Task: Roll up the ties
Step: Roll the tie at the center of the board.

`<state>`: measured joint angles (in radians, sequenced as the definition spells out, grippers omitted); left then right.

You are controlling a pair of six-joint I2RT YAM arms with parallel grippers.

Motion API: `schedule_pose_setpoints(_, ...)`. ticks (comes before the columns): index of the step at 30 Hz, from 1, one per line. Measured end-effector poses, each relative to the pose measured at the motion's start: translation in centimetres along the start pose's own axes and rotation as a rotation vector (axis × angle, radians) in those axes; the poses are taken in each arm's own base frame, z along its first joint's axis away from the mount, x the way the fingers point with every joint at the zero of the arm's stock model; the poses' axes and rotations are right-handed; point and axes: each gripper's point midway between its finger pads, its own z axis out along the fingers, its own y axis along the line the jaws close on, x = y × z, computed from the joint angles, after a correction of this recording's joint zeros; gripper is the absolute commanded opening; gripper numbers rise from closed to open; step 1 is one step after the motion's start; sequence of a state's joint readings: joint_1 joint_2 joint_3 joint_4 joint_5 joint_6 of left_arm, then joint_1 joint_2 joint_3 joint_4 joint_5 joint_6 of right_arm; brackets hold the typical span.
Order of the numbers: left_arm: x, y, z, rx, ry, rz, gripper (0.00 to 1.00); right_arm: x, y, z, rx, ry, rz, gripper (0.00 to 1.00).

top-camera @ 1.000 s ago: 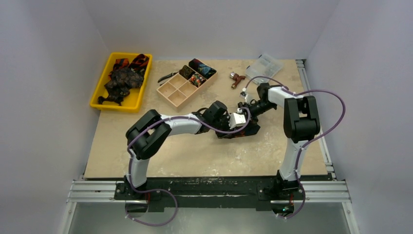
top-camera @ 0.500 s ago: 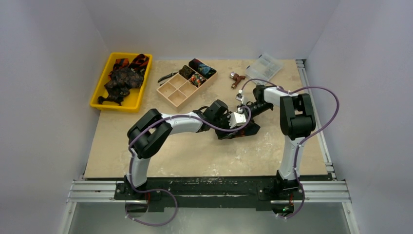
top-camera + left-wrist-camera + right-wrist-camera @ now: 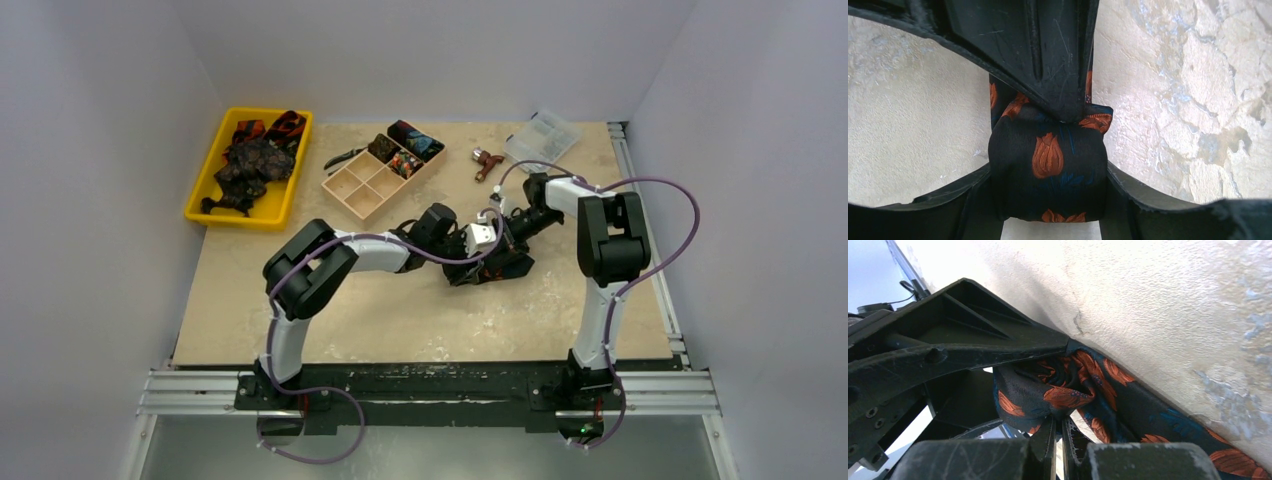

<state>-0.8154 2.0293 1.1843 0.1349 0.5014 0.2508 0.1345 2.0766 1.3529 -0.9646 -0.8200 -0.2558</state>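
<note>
A black tie with orange tulips [image 3: 1048,165] is wound into a roll on the table's middle right. In the left wrist view my left gripper [image 3: 1048,172] has a jaw against each side of the roll. From above in that view a finger of my right gripper [image 3: 1053,65] lies across the top of the roll. In the right wrist view my right gripper [image 3: 1058,424] is shut, pinching a fold of the tie [image 3: 1068,392]; the loose tail runs off to the right along the table. From overhead both grippers meet over the dark bundle [image 3: 492,268].
A yellow tray [image 3: 203,196] at the back left holds several loose ties [image 3: 255,160]. A wooden divided box [image 3: 357,192] holds rolled ties [image 3: 412,142]. Pliers [image 3: 345,157], a red-brown tool [image 3: 487,160] and a clear plastic box [image 3: 543,137] lie along the back.
My right gripper has shut on a fold of the tie. The left wrist has shifted slightly left and its jaws have widened.
</note>
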Motion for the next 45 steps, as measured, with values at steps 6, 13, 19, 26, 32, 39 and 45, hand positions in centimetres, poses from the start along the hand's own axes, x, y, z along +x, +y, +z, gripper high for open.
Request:
schedule_pose_setpoints(6,-0.4,0.3,0.5,-0.001,-0.060,-0.043,0.36,0.0,-0.5,-0.1,0.029,0.001,0.012,0.00)
schedule_pose_setpoints(13,-0.2,0.4,0.6,-0.038,-0.036,-0.024,0.15,0.0,-0.7,-0.4,0.027,-0.003,0.011,0.22)
schedule_pose_setpoints(19,0.0,0.3,0.5,-0.079,0.002,0.010,0.12,-0.2,-2.0,-1.6,0.035,-0.035,0.018,0.19)
schedule_pose_setpoints(26,0.1,0.3,0.0,-0.088,0.033,-0.002,0.13,0.4,-3.3,-1.1,0.063,-0.038,0.025,0.12)
schedule_pose_setpoints(32,0.5,-0.2,-1.0,-0.115,0.084,-0.025,0.16,1.1,-3.2,-0.4,0.062,-0.013,0.035,0.12)
schedule_pose_setpoints(39,1.0,-0.2,-1.0,-0.148,0.131,-0.002,0.23,1.3,-2.7,-0.4,0.042,-0.006,0.039,0.34)
schedule_pose_setpoints(45,1.0,-0.2,-1.0,-0.159,0.160,0.023,0.30,0.9,-1.6,-1.2,0.004,-0.002,-0.006,0.51)
